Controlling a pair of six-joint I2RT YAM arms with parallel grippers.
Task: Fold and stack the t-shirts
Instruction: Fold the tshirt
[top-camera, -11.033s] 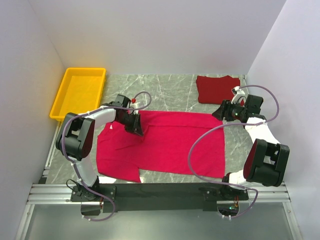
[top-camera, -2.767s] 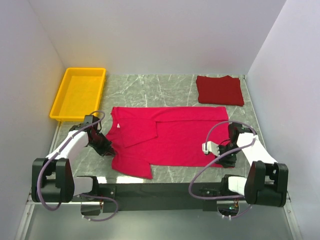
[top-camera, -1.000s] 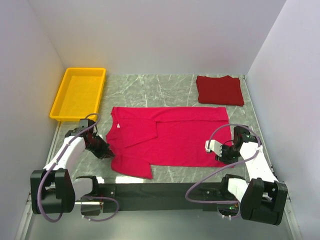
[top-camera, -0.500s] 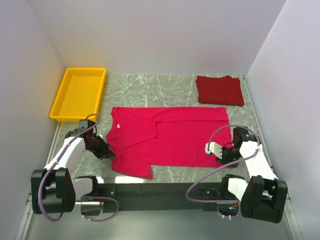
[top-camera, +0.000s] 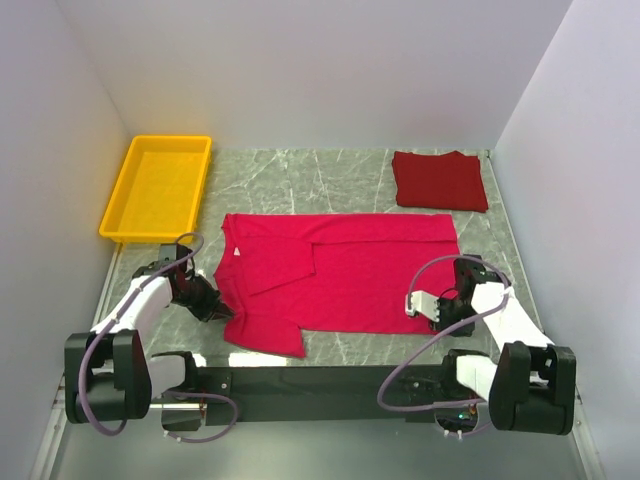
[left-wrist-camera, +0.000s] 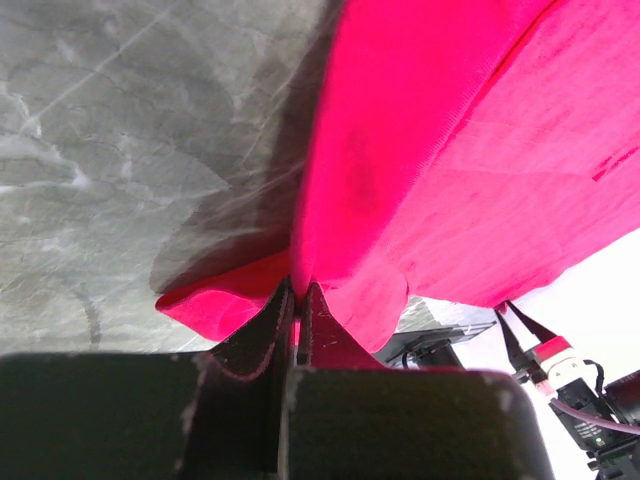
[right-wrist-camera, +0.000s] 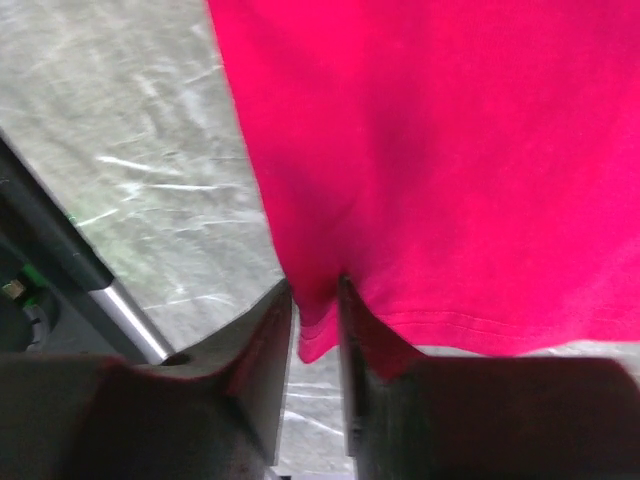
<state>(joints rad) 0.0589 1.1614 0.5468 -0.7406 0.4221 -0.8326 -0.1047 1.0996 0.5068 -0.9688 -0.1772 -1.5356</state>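
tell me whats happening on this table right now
The bright crimson-pink cloth t-shirt is mid-fold, spread on the grey marble table. The left gripper is shut on its near left edge, the right gripper closing on its near right hem. The darker maroon-red cloth t-shirt lies folded at the far right.

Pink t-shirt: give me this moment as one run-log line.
pink t-shirt: spread out, partly folded | left fingers: shut on its left edge | right fingers: astride hem, grip unclear | maroon t-shirt: folded, far right
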